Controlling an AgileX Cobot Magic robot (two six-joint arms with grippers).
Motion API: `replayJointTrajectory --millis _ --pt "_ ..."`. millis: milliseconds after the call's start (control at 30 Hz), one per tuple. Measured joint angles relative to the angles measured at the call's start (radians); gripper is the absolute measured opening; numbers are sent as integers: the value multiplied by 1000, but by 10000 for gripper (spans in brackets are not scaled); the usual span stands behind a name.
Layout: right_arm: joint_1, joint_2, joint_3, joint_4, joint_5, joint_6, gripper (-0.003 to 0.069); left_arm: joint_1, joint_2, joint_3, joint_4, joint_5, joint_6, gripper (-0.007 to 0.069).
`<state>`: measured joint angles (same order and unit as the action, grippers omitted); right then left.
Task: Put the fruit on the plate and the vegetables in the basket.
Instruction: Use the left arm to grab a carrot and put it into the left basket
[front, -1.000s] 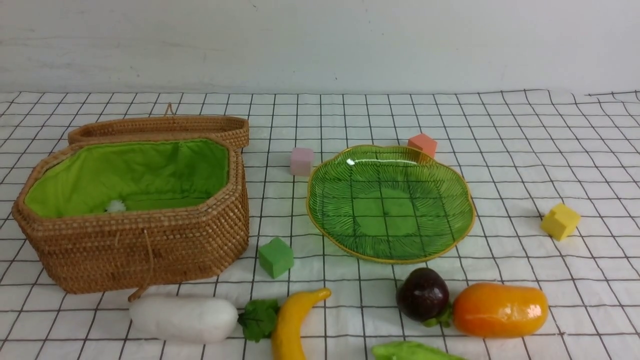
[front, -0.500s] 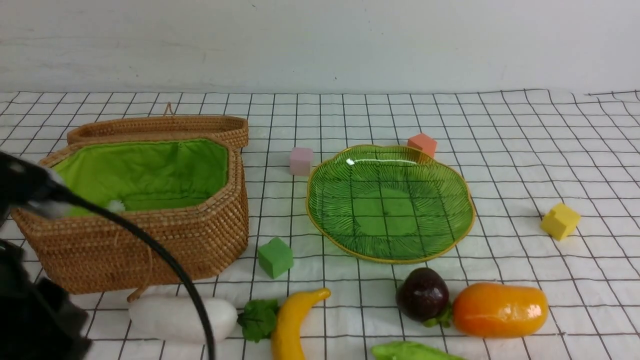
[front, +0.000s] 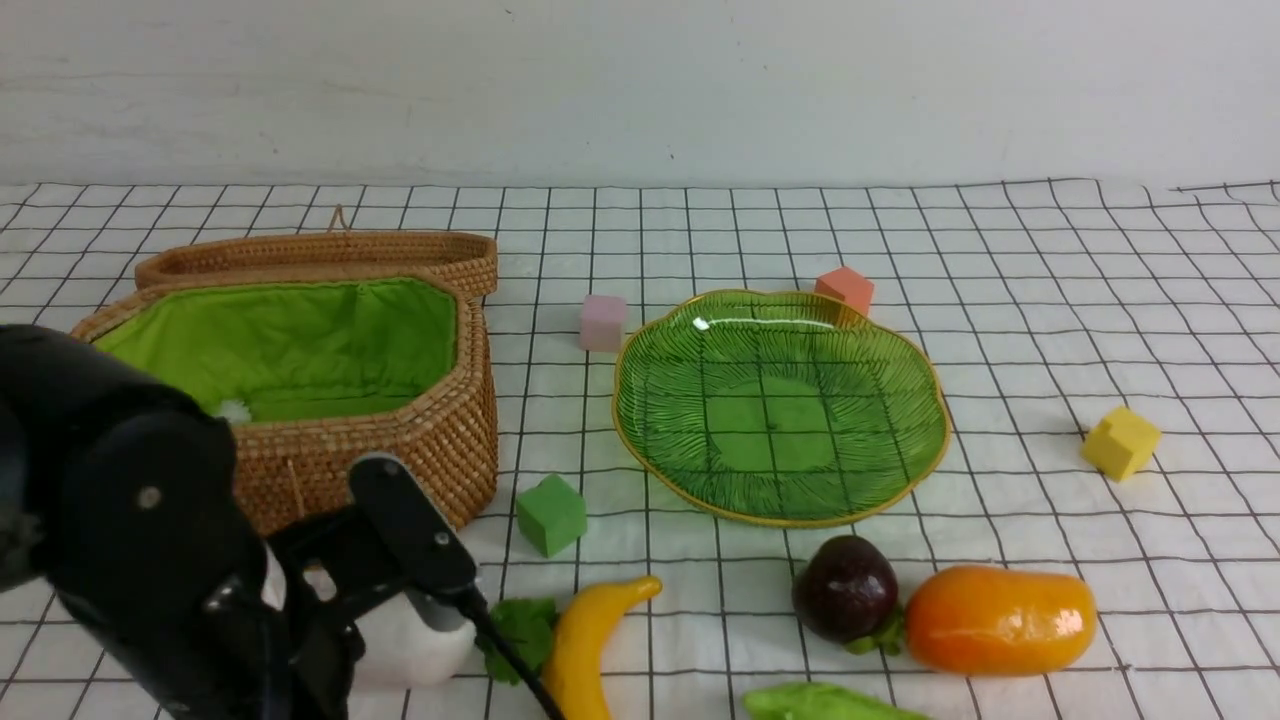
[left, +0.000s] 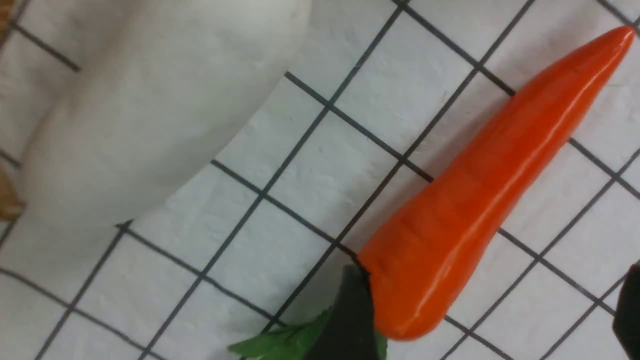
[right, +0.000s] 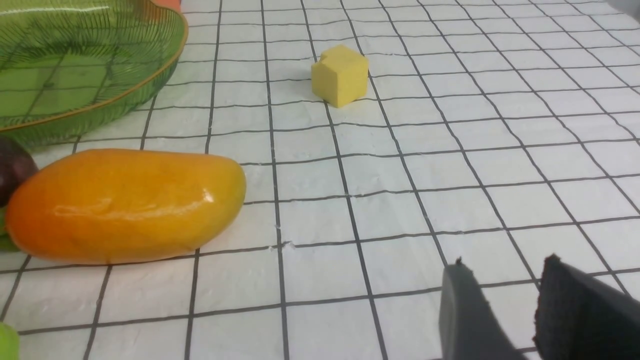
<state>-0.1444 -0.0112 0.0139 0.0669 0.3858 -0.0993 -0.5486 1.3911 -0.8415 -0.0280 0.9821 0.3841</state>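
My left arm (front: 140, 540) reaches in at the near left and covers part of the white radish (front: 420, 645). The left gripper (left: 490, 320) is open wide, low over the cloth. The thick end of a red-orange slim vegetable (left: 480, 200) lies just inside one of its fingers (left: 350, 315), with the radish (left: 150, 110) beside it. The basket (front: 400, 450) stands open and the plate (front: 780, 410) is empty. Banana (front: 585, 640), purple fruit (front: 845, 588), mango (front: 1000, 620) and a light green vegetable (front: 820, 703) lie near the front edge. The right gripper (right: 505, 270) is open and empty, some way from the mango (right: 125, 205).
Foam cubes lie around the plate: pink (front: 603, 322), orange (front: 846, 288), yellow (front: 1121, 442) and green (front: 551, 514). The basket's lid (front: 320, 255) lies back behind it. A small white tuft (front: 232, 410) sits on the green lining.
My left arm has come into the front view from the lower left and now stands over the radish. The fruit, vegetables, plate and basket have not moved.
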Motion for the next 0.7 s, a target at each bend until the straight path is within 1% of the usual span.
replayJointTrajectory --millis 67,167,267,333,367,400,433,467,500,533,700 --pt "0 0 0 0 0 0 242 0 39 0 0 -9 1 652" --pt "0 0 0 0 0 0 242 0 170 -4 1 -56 6 652" --pt "0 0 0 0 0 0 242 0 270 -6 2 -85 27 620" --pt "0 0 0 0 0 0 242 0 302 -16 7 -77 34 589" --pt "0 0 0 0 0 0 242 0 315 -27 17 -65 41 534" --pt "0 0 0 0 0 0 242 0 319 -30 21 -59 45 495" --pt "0 0 0 0 0 0 242 0 320 -29 21 -59 45 495" --pt "0 0 0 0 0 0 242 0 321 -31 38 -59 53 401" --pt "0 0 0 0 0 0 242 0 321 -33 42 -55 59 356" --pt "0 0 0 0 0 0 242 0 318 -33 41 -46 69 339" --pt "0 0 0 0 0 0 242 0 267 -20 -4 40 101 347"
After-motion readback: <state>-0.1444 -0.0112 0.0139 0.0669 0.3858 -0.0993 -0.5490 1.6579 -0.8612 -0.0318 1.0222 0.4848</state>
